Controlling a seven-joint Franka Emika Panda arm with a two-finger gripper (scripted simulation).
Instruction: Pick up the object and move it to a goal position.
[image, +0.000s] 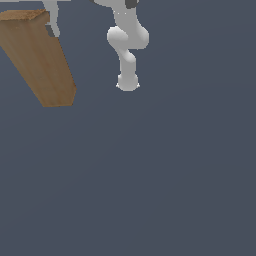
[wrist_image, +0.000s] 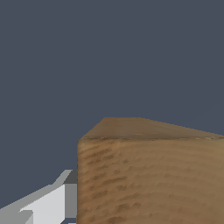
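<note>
The object (image: 42, 60) is a brown wood-textured block, seen large at the upper part of the exterior view's left, well above the grey floor. My gripper (image: 39, 21) stands at its top end. One grey finger (image: 53, 24) lies against the block's side and the other finger is hidden behind the block. In the wrist view the block (wrist_image: 148, 175) fills the near field, with one finger (wrist_image: 48, 204) pressed against its side. The jaws look shut on the block.
The white arm's links (image: 128, 45) reach down to the base (image: 128, 82) at the upper middle of the exterior view. A plain dark grey floor (image: 150, 175) lies all around. No goal marker shows.
</note>
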